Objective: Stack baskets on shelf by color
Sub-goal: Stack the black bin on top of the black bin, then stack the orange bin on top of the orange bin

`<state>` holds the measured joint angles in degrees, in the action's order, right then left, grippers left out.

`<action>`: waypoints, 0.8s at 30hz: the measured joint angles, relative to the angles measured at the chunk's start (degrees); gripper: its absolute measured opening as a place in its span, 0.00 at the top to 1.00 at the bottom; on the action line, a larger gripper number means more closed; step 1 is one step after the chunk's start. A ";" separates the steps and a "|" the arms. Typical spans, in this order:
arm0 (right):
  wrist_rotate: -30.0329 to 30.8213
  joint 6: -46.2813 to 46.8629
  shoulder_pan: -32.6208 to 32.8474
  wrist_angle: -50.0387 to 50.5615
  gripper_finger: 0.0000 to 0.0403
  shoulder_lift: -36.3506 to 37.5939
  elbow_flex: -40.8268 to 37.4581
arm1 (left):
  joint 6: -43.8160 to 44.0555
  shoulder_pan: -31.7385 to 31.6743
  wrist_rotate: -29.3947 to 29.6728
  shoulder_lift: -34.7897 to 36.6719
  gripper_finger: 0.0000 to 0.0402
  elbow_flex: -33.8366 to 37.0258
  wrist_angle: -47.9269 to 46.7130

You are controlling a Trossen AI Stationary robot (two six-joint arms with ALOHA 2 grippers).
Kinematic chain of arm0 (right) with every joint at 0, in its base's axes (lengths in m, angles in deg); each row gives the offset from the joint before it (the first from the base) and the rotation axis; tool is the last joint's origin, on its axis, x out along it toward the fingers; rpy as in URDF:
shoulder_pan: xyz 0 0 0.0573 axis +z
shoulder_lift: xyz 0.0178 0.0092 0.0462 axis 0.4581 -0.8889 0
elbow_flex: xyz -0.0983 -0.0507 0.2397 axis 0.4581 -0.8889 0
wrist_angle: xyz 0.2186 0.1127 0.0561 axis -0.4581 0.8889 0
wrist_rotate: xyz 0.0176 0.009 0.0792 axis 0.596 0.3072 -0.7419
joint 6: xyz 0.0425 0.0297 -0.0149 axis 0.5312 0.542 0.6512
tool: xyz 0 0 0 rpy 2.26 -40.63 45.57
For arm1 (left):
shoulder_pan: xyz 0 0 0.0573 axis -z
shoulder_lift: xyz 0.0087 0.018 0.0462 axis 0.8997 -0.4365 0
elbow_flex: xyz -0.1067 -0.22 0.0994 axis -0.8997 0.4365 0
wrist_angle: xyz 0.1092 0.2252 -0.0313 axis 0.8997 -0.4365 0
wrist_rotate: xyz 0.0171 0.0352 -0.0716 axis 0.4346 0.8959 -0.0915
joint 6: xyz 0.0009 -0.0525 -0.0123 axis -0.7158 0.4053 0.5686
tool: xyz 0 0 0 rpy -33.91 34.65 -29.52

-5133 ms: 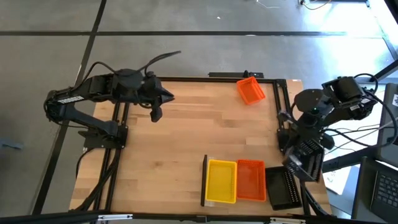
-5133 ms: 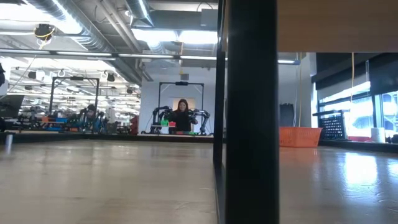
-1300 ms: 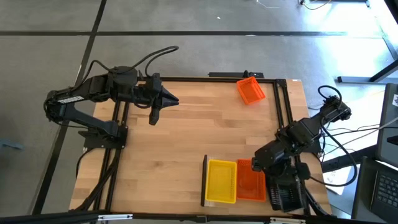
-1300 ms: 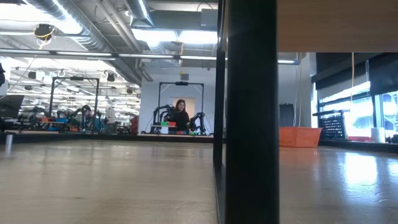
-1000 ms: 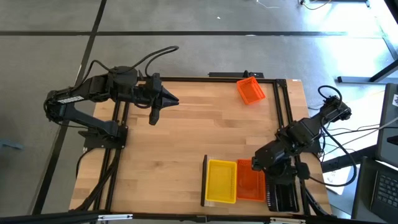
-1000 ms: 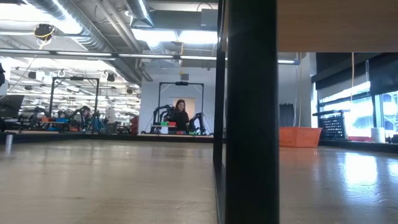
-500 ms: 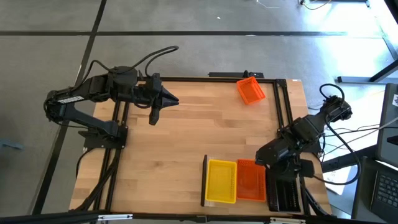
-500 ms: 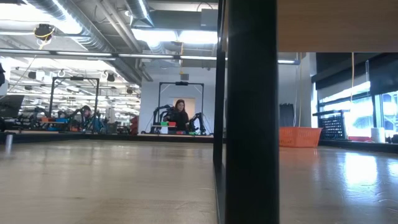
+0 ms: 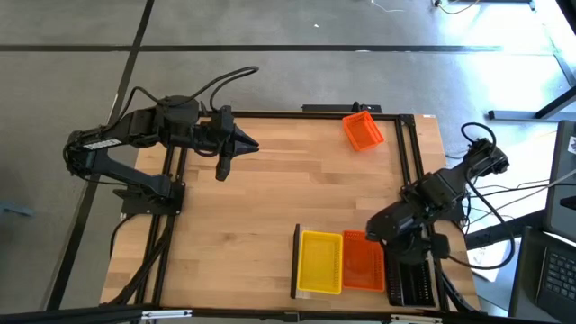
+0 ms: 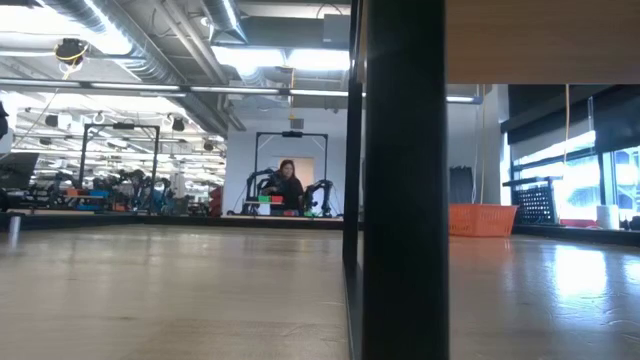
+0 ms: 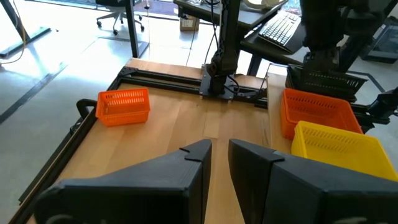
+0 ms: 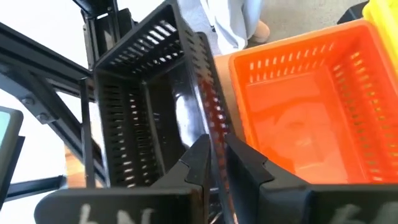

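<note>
Much of the shelf (image 9: pixel 296 261) was covered from above: only its dark upright end piece showed as a thin bar at the near edge of the table (image 9: pixel 270 198), with a yellow basket (image 9: pixel 320 262), an orange basket (image 9: pixel 364 261) and a black basket (image 9: pixel 411 279) set side by side to its right. The black basket was partly hidden by the right arm. In the low view a dark post filled the middle, so neither arm nor the near baskets could be made out; a person (image 10: pixel 285 188) stood far back in the room.

The right gripper (image 12: pixel 216 158) pinched the black basket's wall next to the orange one, its fingers close together on the mesh. White marks on its housing were cropped and unreadable. The left gripper (image 9: pixel 224 167) hung over the table's far left part, well apart from everything, its fingers (image 11: pixel 196 163) parted by a narrow gap and holding nothing. A second orange basket (image 9: pixel 363 130) lay tilted at the far right edge.
</note>
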<state>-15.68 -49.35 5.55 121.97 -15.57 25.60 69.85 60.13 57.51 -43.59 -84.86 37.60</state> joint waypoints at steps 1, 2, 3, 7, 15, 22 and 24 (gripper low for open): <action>0.00 -0.03 -0.18 -0.51 0.89 0.00 -0.31 | 0.00 0.00 0.00 0.00 0.88 0.00 0.00; -0.02 -0.03 -0.35 -0.78 0.89 0.00 -0.65 | 0.00 0.00 0.00 -0.01 0.88 0.00 0.00; -0.14 -0.01 -0.52 -1.13 0.89 0.00 -1.16 | 0.00 0.00 0.00 -0.02 0.88 0.00 0.00; -0.09 -0.03 -1.43 -1.55 0.89 -0.02 -3.55 | -0.02 0.00 -0.01 0.00 0.88 0.00 0.00; 4.00 1.48 -2.27 1.40 0.89 -0.04 1.04 | -0.02 0.00 -0.02 0.00 0.88 0.00 0.00; 17.95 11.01 -2.27 3.17 0.89 -0.04 10.19 | -0.02 0.00 -0.02 0.00 0.88 0.00 -0.02; 22.41 13.13 -2.29 3.27 0.89 -0.04 12.89 | -0.02 0.00 -0.01 0.00 0.88 0.00 -0.02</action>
<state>6.73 -36.22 3.26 125.24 -15.61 38.49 69.83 60.13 57.50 -43.59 -84.86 37.58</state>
